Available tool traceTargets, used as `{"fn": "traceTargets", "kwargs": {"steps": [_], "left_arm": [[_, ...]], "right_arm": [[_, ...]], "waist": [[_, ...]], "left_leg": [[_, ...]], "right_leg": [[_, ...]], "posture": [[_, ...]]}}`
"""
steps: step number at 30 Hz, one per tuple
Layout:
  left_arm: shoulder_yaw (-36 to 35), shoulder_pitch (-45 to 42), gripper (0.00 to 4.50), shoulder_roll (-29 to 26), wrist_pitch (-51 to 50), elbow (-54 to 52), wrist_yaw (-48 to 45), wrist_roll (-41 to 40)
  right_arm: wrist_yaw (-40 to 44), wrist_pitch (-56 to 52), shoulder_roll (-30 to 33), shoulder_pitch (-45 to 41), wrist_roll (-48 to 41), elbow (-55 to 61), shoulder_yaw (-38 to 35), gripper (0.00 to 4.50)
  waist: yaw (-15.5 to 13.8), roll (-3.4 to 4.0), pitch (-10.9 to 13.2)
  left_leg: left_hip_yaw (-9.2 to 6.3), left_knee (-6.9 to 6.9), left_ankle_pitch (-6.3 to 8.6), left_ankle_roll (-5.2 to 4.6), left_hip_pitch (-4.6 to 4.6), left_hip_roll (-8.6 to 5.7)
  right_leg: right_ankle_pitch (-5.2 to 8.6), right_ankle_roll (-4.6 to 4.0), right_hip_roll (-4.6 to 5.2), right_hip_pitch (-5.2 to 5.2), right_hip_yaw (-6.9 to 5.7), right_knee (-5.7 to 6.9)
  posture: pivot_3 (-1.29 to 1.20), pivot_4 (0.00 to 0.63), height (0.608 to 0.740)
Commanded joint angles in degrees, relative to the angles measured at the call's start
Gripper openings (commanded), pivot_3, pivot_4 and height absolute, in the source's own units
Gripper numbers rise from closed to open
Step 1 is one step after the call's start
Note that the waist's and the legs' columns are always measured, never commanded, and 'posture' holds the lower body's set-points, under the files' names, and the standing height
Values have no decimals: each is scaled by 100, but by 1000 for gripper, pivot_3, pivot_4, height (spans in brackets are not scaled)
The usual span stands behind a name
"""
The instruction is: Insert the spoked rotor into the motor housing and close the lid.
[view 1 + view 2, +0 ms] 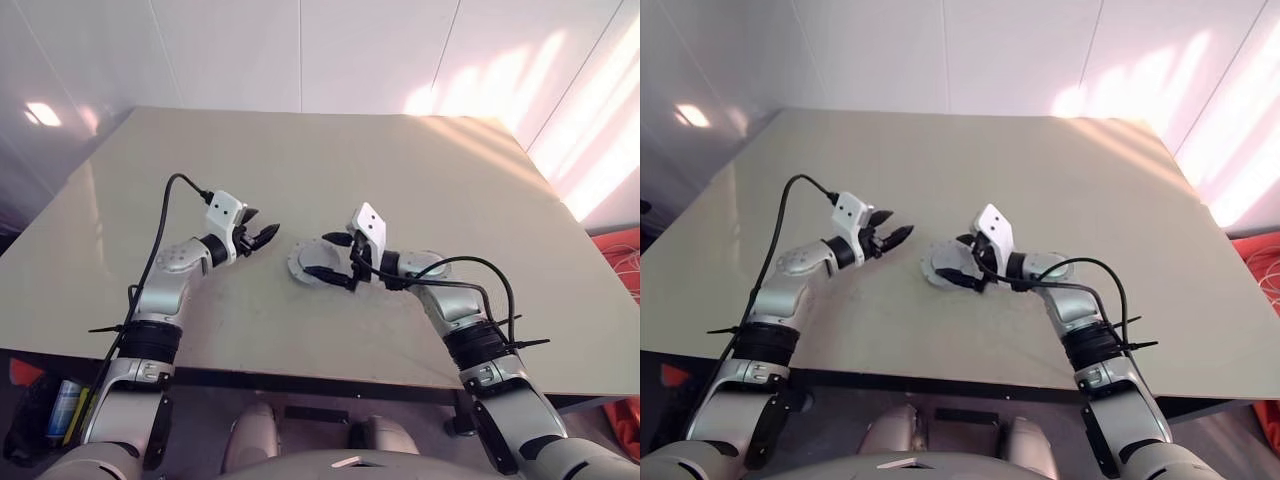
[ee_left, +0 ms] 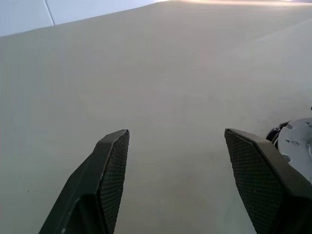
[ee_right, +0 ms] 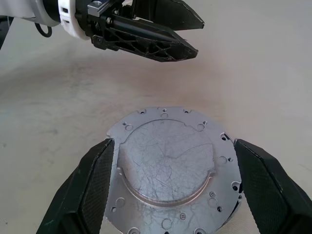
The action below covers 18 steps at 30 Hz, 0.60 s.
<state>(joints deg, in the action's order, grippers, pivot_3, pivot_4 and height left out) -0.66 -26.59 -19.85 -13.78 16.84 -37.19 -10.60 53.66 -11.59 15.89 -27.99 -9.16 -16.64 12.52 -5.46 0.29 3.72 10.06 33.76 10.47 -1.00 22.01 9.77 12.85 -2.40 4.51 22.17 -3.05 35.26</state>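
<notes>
lid (image 3: 168, 168) lying flat on table (image 1: 420, 180), light grey face up w/ scratches, small holes round its rim, raised round centre. sits on top of motor housing (image 3: 237, 201), of which just a dark sliver peeks out under lid's edge. spoked rotor can't be made out.

right gripper (image 1: 331, 256) straddling lid, black fingers (image 3: 90, 187) spread wide, one each side of lid, gripping nothing. in right wrist view, no clear gaps between pads and lid edge.

left gripper (image 1: 262, 235) just beside lid, on its left, near but not touching, hanging a bit above table. fingers (image 2: 109, 170) parted, a fair gap, nothing between but bare tabletop. tips aimed toward lid; lid's rim peeks past one fingertip in left wrist view. same gripper seen in right wrist view beyond lid, pointed tips over table.

table beige, bare round lid. beyond table from lid: white wall panels (image 1: 300, 50) w/ sun patches. past table's right edge: orange thing (image 1: 622, 250), can't tell what. under table's near-left corner: some cans (image 1: 62, 405).
</notes>
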Motion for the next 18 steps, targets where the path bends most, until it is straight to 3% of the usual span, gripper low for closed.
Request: {"fn": "traceTargets", "kwargs": {"steps": [1,13,18], "left_arm": [[-75,-33,3337,-53,-10,-346,38,-61],[-107,-5,3337,-116,-185,-531,76,-92],[-101,-3,3337,-103,-119,-437,93,-77]], "right_arm": [[5,219,-38,-119,36,-56,9,4481],[-78,483,-110,-144,247,-426,84,4481],[-162,607,-118,-183,315,-570,65,3260]], "waist": [[0,0,0],[2,0,0],[2,0,0]], "left_leg": [[0,0,0,0,0,0],[0,1,0,0,-1,0],[0,1,0,0,-5,0]], "right_leg": [[0,0,0,0,0,0],[0,0,0,-1,0,0],[0,0,0,-4,0,1]], "posture": [[0,0,740],[0,0,740],[0,0,740]]}}
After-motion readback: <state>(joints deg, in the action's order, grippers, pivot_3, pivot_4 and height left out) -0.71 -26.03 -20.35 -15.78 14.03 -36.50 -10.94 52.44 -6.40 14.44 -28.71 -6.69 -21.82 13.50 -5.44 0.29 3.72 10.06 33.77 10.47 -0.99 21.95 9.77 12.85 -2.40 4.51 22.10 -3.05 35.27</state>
